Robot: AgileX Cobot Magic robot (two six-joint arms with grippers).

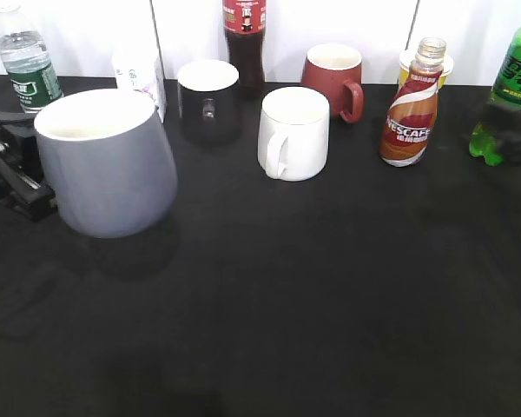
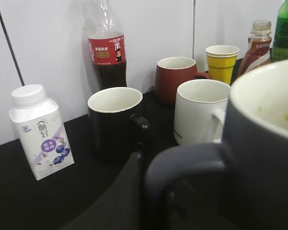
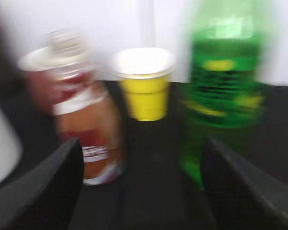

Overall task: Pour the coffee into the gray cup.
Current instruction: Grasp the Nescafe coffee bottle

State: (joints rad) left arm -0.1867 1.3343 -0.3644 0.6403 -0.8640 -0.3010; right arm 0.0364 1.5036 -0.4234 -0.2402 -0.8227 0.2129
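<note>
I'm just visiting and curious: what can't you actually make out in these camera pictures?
- Left gripper: exterior view, hidden behind the gray cup; grip unclear.
- Coffee: right wrist view, label blurred.
- Green soda bottle: exterior view, cut off by the edge.

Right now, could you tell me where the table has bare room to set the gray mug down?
The whole near half of the black table is bare, in front of the white mug and the Nescafe bottle. A smaller free patch lies between those two. The back row is crowded: dark mug, cola bottle, red mug, green soda bottle.
</note>
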